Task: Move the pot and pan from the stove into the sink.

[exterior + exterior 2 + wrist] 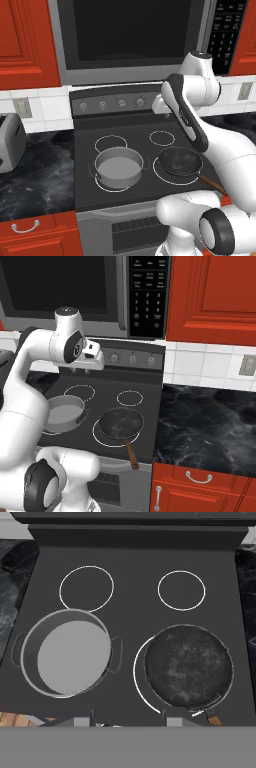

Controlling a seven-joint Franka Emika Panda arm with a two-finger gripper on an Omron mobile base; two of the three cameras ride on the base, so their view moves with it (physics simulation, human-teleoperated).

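Observation:
On the front left ring of the black stove (pixel 140 131) (pixel 150 406) (pixel 135 577) sits the grey pot (pixel 118 167) (pixel 62 413) (pixel 67 654), upright and empty. The dark pan (pixel 180 161) (pixel 120 422) (pixel 187 664) rests on the front right ring, its brown handle (pixel 132 456) pointing past the stove's front edge. My gripper (pixel 161 107) (pixel 89 365) (pixel 127 721) hangs high over the back of the stove and looks down at both. Its fingertips (pixel 82 720) stand apart with nothing between them. The sink is out of view.
A microwave (pixel 130 35) hangs above the stove, close over my arm. Dark marbled counter (pixel 210 421) runs to the right of the stove and also to its left (pixel 35 170), where a toaster (pixel 10 142) stands. Red cabinets (pixel 210 296) flank the microwave.

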